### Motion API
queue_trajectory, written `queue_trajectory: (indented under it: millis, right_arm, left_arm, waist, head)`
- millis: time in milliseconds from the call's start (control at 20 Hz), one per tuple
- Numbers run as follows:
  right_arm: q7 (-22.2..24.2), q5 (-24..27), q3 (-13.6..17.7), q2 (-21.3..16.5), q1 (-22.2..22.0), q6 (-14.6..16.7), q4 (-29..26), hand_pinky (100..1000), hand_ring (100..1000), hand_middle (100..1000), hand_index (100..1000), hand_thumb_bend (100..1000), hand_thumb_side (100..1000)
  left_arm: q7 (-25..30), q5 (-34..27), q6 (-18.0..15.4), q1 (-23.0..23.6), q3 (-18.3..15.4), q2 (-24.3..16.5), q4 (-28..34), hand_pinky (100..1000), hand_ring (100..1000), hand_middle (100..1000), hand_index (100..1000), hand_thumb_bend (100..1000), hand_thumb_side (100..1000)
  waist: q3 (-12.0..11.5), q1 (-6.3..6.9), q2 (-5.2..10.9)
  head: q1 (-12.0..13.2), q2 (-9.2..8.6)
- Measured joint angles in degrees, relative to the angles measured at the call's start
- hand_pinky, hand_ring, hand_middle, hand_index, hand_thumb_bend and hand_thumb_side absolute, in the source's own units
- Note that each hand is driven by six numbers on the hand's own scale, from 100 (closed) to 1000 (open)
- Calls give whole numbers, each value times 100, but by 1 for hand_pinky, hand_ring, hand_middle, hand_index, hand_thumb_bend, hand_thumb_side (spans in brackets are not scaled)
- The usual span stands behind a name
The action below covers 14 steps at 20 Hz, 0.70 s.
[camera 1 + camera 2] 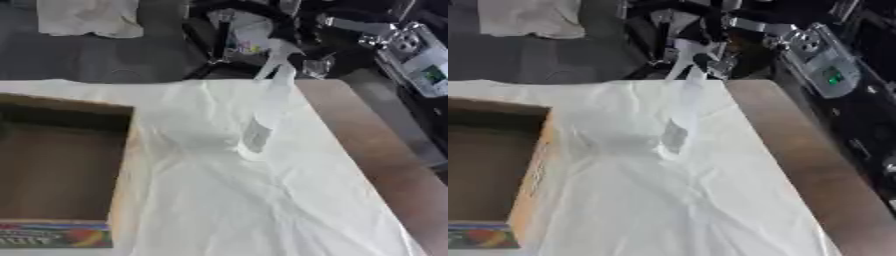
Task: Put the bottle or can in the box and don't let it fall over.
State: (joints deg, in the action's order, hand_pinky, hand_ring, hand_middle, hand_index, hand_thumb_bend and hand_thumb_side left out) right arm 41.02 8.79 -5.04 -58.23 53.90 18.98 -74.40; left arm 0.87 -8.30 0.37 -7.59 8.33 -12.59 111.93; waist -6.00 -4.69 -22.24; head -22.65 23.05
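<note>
My right hand (293, 55) has its fingers open at the clear bottle (267, 112)'s neck, leaning over the desk (350, 145); next I grip it and carry it left, upright, into the cardboard box (61, 170).

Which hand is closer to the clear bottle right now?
Right. The right hand is at the top of the clear bottle, fingers open at its neck, coming in from the upper right. The left hand shows in neither view, so its distance cannot be judged.

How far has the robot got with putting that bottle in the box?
Early on. The right hand is open at the top of the clear bottle, which leans with its base on or just above the white cloth. Still to do: grip it, carry it left and stand it upright in the cardboard box.
</note>
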Motion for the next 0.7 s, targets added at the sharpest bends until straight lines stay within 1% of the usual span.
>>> queue_trajectory:
  millis: [400,450,600,700]
  right_arm:
    - [43,0,-31,7,2,-40,2,809,771,742,848,100,347]
    - [49,0,-31,8,2,-47,2,802,758,732,842,100,322]
    - [72,0,-31,18,3,-70,3,797,750,723,839,100,309]
    - [90,1,-31,27,5,-90,3,768,715,703,827,100,255]
  left_arm:
    - [9,9,9,-4,26,0,-1,860,817,764,802,173,853]
    - [10,11,10,-4,27,0,-1,861,817,764,802,172,853]
    - [12,18,11,-4,27,0,-2,861,818,765,802,172,854]
    - [13,28,11,-4,27,0,-6,861,818,765,802,172,853]
  waist:
    - [-13,-7,-23]
    - [-16,-7,-28]
    - [-20,-7,-29]
    - [-20,-7,-29]
  head:
    - [-12,0]
    - [-12,0]
    - [-12,1]
    - [-12,1]
